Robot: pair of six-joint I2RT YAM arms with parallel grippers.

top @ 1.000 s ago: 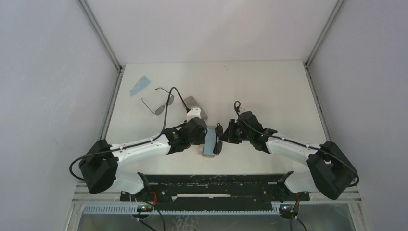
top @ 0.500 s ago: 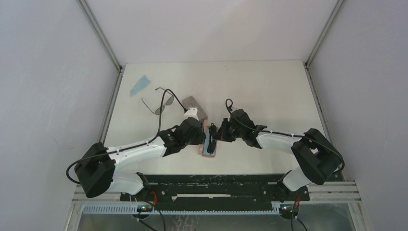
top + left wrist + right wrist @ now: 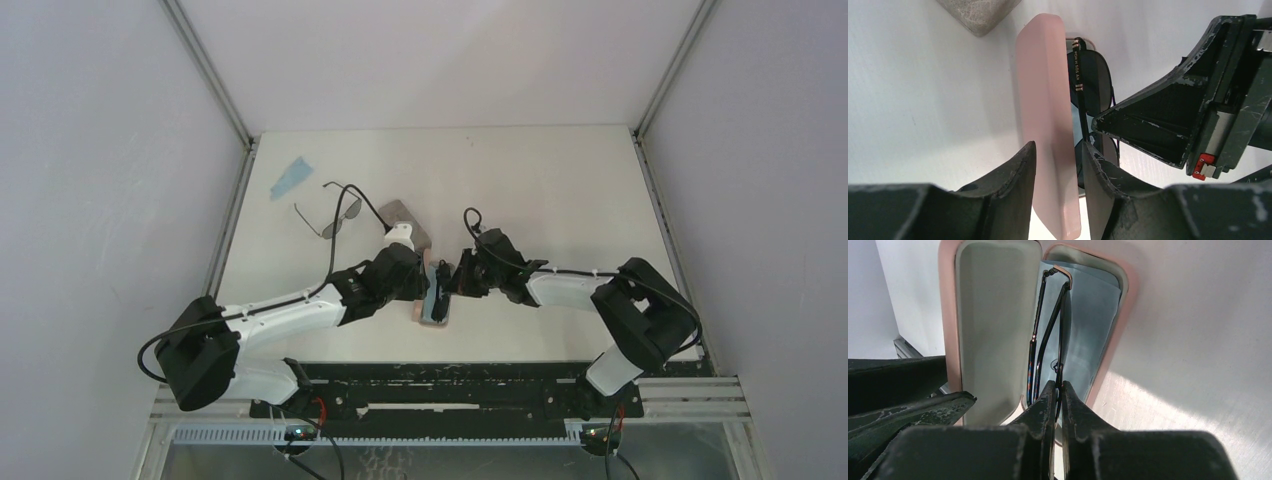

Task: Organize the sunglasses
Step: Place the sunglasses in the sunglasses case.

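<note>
- White table point(image 3: 560, 200), pale grey walls point(image 3: 100, 150) on three sides, metal posts point(image 3: 208, 72) running up the back corners.
- Far left on the table lies a loose blue cloth point(image 3: 291, 177). Near it sit the open sunglasses point(image 3: 335, 215), arms spread, touching nothing.
- The grey-brown case point(image 3: 403, 215) lies just beyond the left arm's wrist.
- Centre near edge: the pink case point(image 3: 1045, 100) stands open with its lid upright, and the left gripper point(image 3: 1059, 147) clasps that lid, a finger on each face.
- The right gripper point(image 3: 1058, 386) is pinched tight on the folded sunglasses point(image 3: 1093, 82), which stand on edge inside the case over a blue lining cloth point(image 3: 1093, 315).
- From above, both grippers cover only part of the pink case; the rest shows.
- The lens shape of the folded pair is hard to call, seen edge-on.
- The near end of that frame is hidden behind the right fingers.
- In the left wrist view, the grey-brown case is cut off at the top edge.
</note>
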